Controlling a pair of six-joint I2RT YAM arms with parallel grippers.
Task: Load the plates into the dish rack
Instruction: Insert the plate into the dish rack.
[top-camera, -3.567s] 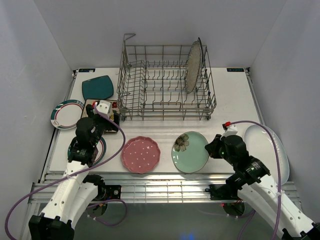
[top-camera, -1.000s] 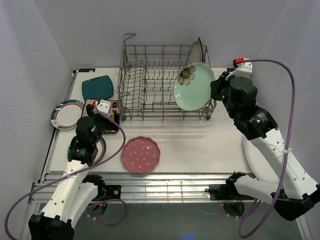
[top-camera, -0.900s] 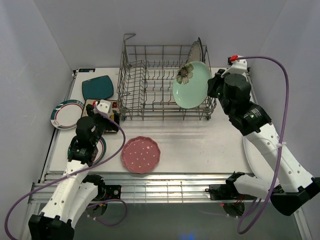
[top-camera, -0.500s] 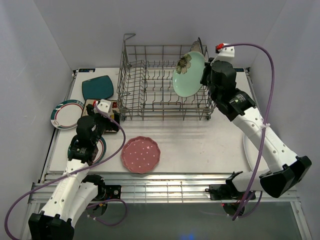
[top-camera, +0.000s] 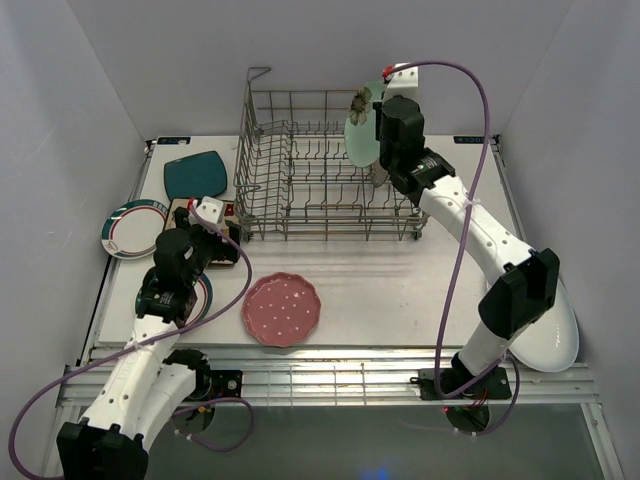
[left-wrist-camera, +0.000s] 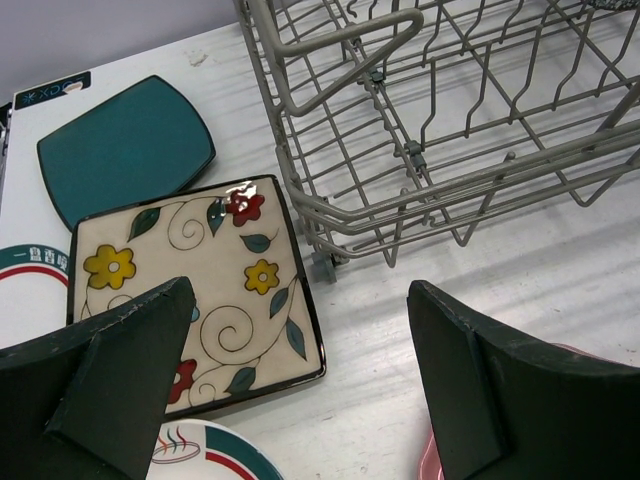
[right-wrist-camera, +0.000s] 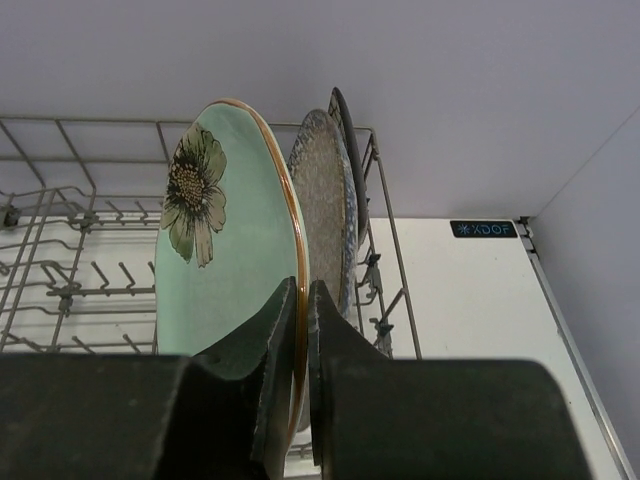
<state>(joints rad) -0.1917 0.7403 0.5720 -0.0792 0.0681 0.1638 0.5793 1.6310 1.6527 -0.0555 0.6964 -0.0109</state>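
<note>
**Risk.** The right gripper (right-wrist-camera: 298, 300) is clenched on the side rim of the mint green plate (right-wrist-camera: 225, 250). It holds the plate on edge over the right end of the dish rack (top-camera: 262, 170), at about 1 o'clock from the table centre in the overhead view. The pinch covers only a thin strip of rim, so the plate could pivot or slip between the fingers on the way down.

The speckled plate (right-wrist-camera: 325, 215) stands just beside it at 3 o'clock, with little room between the two. A small drift that way would knock rim against rim. A descent off line with the tines (right-wrist-camera: 60, 285) would leave the plate riding on a wire instead of seated, and it would then likely topple when let go. Whether its lower edge is over a free slot cannot be told from these views.

**Position.** In the wrist view the plate rises from the fingertips toward 11 o'clock, flower face to 9 o'clock.

The left gripper (left-wrist-camera: 300, 300) is spread wide and empty. The floral square plate (left-wrist-camera: 190, 290) lies flat just beyond it, at 10 o'clock.
</note>
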